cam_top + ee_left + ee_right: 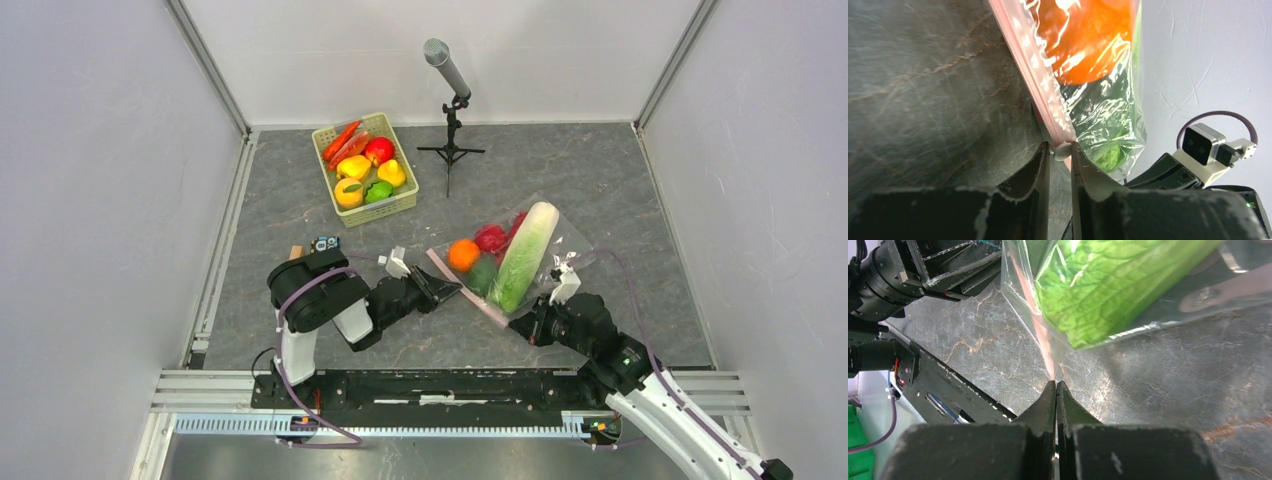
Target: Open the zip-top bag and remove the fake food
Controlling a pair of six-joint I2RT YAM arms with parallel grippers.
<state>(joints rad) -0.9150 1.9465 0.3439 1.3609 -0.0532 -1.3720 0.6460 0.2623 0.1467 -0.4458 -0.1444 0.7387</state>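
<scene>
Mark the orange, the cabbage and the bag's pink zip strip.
orange [463, 254], top external view, middle of the round fruit.
cabbage [1088, 285], right wrist view, green leafy end.
pink zip strip [1029, 65], left wrist view, midway along the strip.

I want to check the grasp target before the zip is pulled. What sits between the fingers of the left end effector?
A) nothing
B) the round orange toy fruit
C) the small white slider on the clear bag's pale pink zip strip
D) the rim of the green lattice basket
C: the left wrist view shows the small white slider on the pale pink zip strip of the clear plastic zip-top bag, between the fingers of the left end effector.
</scene>
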